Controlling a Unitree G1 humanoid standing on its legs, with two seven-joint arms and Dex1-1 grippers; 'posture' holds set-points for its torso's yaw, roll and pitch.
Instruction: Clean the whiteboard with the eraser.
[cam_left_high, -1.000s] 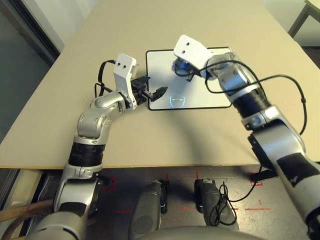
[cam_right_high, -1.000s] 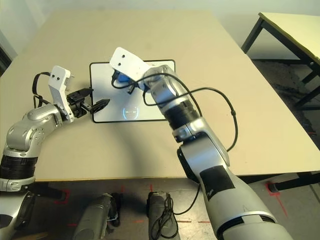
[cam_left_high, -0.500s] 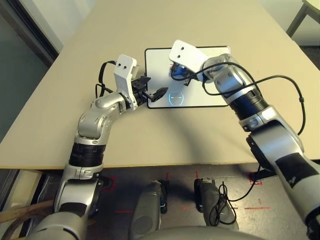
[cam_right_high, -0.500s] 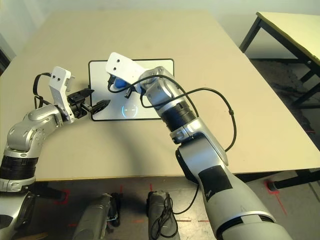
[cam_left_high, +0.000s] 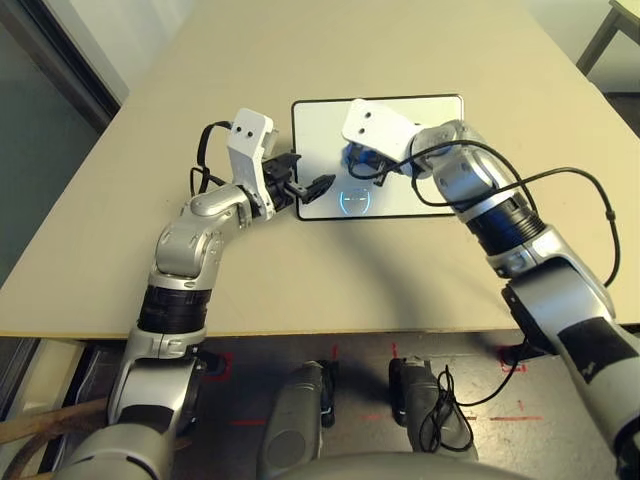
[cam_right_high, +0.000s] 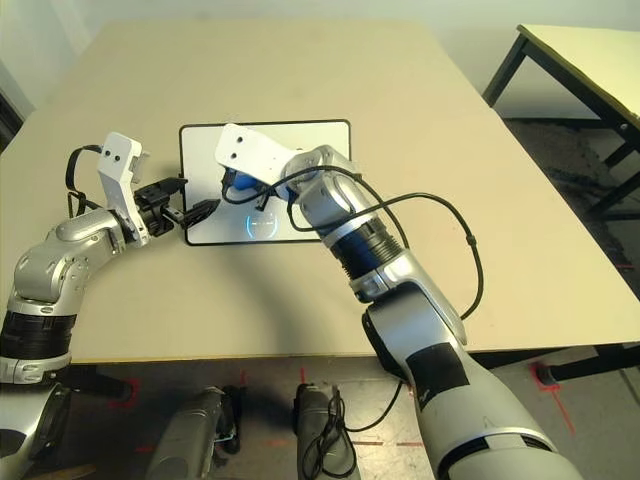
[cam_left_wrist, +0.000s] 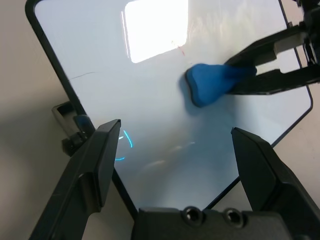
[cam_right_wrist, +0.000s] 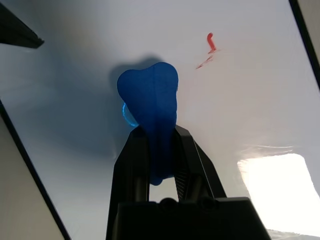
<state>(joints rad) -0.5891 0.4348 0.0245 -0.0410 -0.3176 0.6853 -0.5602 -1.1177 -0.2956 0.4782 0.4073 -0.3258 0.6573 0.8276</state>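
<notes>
From the right wrist you see your right tool (cam_right_wrist: 160, 134) closed on the narrow end of the blue eraser (cam_right_wrist: 152, 97), with a red mark (cam_right_wrist: 211, 42) on the whiteboard (cam_left_high: 320, 140) beside it; from the head, the white bracket (cam_left_high: 380, 125) partly covers that grip. Your left wrist view gives you the eraser side-on over the whiteboard, and a thin dark line (cam_left_wrist: 83, 75). You can't tell whether the eraser is touching the surface.

Your left tool (cam_left_wrist: 176, 126) is open and empty, reaching over the whiteboard's left edge, near a black knob (cam_left_wrist: 75, 130). Bare whiteboard lies between your two tools, and the counter (cam_left_high: 300, 280) gives you open room between the whiteboard and its near edge.

Compared with a second ago, your right tool has brought the eraser nearer you, closer to the blue circle (cam_left_high: 355, 202); your left arm (cam_left_high: 185, 250) hasn't moved.
</notes>
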